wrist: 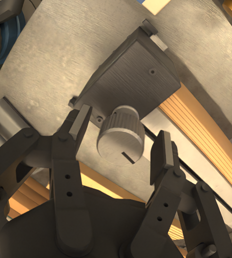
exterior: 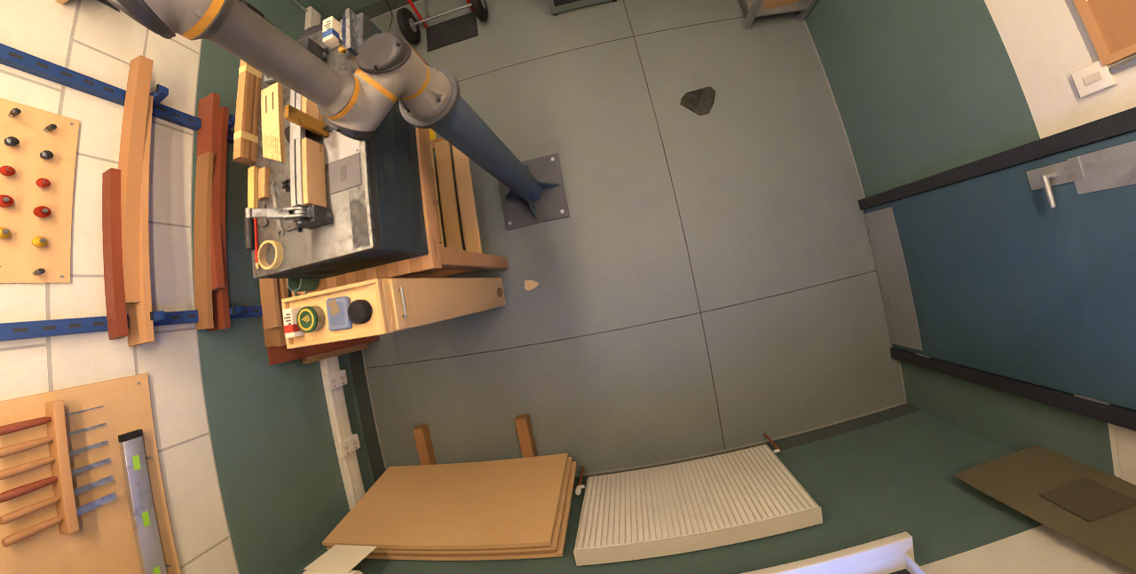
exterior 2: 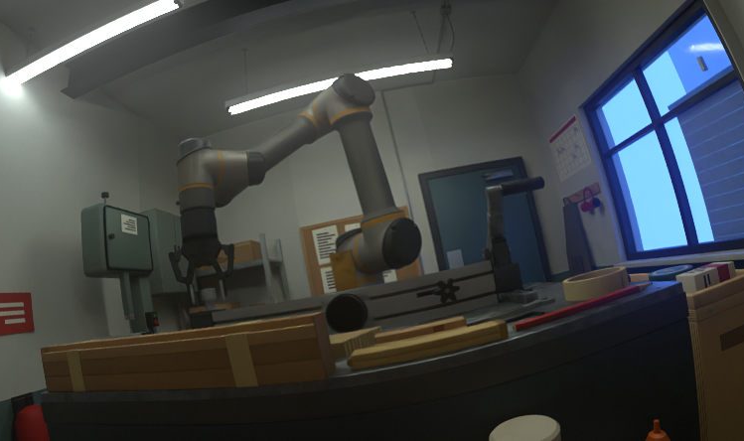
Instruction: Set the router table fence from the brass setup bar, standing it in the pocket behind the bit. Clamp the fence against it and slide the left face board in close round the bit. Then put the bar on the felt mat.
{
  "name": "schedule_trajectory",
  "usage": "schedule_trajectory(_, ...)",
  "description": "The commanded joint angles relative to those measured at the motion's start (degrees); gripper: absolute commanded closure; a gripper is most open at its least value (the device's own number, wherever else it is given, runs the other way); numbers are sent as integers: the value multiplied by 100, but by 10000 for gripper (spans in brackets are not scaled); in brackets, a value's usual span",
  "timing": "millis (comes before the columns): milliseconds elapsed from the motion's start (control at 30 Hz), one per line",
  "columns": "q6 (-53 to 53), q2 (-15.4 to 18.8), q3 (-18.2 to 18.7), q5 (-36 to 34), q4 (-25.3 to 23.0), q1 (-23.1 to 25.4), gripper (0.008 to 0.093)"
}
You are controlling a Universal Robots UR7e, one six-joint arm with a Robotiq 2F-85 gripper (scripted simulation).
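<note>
A ribbed grey knob (wrist: 120, 135) with a slot mark on its face stands on the dark bracket (wrist: 129, 75) at one end of the router fence (exterior 2: 418, 293). The bracket rests on the brushed metal table top (wrist: 49, 62), with pale wooden face boards (wrist: 199, 140) running beside it. The fence's tall clamp lever (exterior 2: 500, 230) stands upright at the other end. The brass bar is hidden from me. My gripper (wrist: 120, 147) (exterior 2: 201, 274) hangs straight over the knob with a finger on either side of it, and it is open and holds nothing.
Behind the table are a green electrical cabinet (exterior 2: 116, 238), shelving and a blue door. Banded wooden boards (exterior 2: 187, 351) lie at the table's near edge, with a roll of tape (exterior 2: 595, 282) and a red pencil (exterior 2: 580, 307) to the right. A wooden cabinet (exterior: 381, 309) adjoins the table.
</note>
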Motion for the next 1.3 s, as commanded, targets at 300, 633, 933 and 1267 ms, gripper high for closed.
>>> schedule_trajectory(300, 0, -10, -9, 0, 11, 0, 414)
schedule_trajectory(633, 0, -97, -93, 0, 180, 0, 414)
schedule_trajectory(933, 0, -260, -277, 0, 526, 0, 414)
schedule_trajectory(1267, 0, -467, -577, 0, 1034, 0, 414)
